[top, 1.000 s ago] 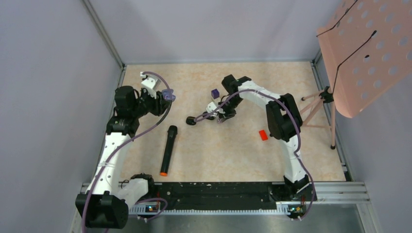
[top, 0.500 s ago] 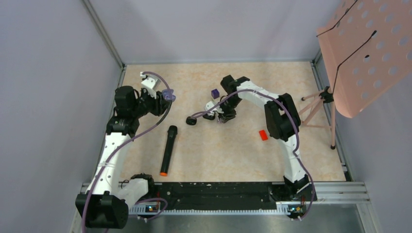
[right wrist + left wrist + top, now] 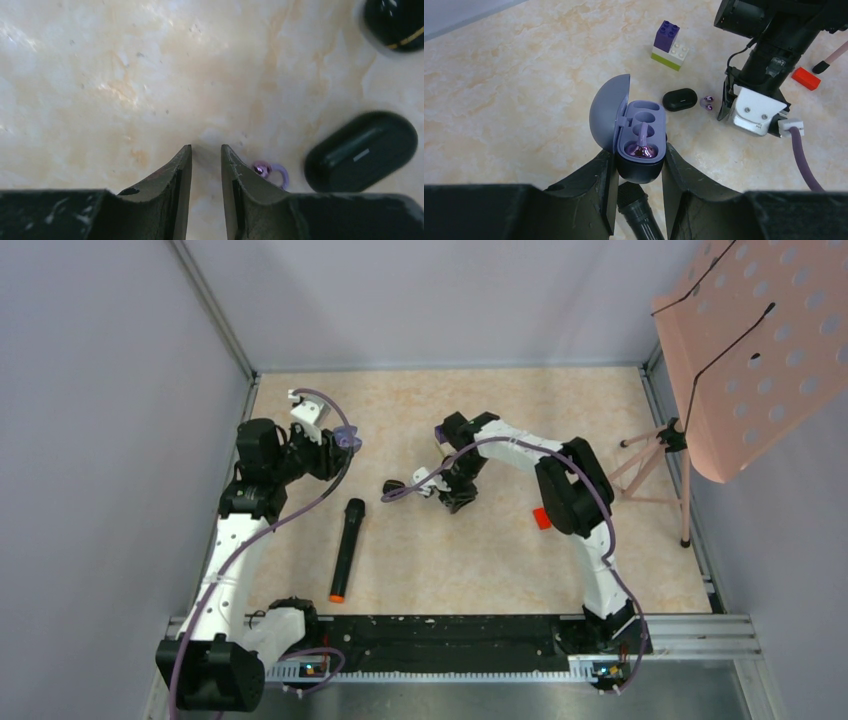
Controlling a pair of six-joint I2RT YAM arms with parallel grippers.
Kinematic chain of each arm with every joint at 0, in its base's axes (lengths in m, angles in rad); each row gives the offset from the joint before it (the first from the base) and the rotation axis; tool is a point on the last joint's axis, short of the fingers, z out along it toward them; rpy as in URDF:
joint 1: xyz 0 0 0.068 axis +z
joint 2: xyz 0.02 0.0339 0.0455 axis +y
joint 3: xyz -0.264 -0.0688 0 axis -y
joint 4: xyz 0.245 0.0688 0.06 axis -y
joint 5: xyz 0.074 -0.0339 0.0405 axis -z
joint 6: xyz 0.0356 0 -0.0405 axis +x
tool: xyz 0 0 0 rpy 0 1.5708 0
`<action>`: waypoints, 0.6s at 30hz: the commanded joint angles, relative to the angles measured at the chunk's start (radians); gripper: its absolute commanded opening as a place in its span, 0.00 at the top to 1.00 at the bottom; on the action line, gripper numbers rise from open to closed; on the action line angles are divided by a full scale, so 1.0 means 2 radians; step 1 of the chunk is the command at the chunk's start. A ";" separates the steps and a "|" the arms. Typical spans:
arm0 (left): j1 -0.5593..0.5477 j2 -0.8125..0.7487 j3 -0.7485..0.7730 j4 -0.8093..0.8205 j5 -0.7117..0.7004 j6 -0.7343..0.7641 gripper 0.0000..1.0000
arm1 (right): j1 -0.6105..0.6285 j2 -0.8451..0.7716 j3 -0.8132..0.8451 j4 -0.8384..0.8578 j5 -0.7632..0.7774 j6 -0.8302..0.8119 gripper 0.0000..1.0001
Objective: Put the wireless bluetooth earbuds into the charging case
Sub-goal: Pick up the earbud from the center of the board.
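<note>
My left gripper [image 3: 639, 165] is shut on the dark base of the open lilac charging case [image 3: 639, 135], held above the table; it also shows in the top view [image 3: 345, 439]. One shiny purple earbud [image 3: 642, 148] with a pale stem sits in the case; the slot beside it is empty. A second small purple earbud [image 3: 267, 170] lies on the table, just outside the right finger [image 3: 235, 175] of my right gripper [image 3: 206, 150]. That gripper is low over the table, slightly open and empty. No tiny black pieces show.
A closed black oval case [image 3: 361, 150] lies right of the loose earbud, hidden by my right arm in the top view [image 3: 393, 487]. A black microphone [image 3: 345, 550], a red block [image 3: 541, 518], a purple-and-white brick stack [image 3: 669, 45] and a pink music stand [image 3: 745, 350] are around.
My right arm has swung nearer, bringing its gripper down beside the loose earbud and the black oval case. The left arm holds still with the case.
</note>
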 commanded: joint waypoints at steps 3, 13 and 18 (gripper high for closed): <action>0.003 -0.017 -0.007 0.027 0.012 -0.010 1.00 | 0.028 -0.026 -0.004 -0.005 -0.029 0.049 0.74; 0.003 -0.022 -0.006 0.020 0.013 -0.011 1.00 | -0.027 0.028 0.174 -0.072 -0.049 0.116 0.81; 0.003 -0.021 0.002 0.015 0.010 -0.006 1.00 | -0.028 0.063 0.199 -0.059 -0.029 0.118 0.82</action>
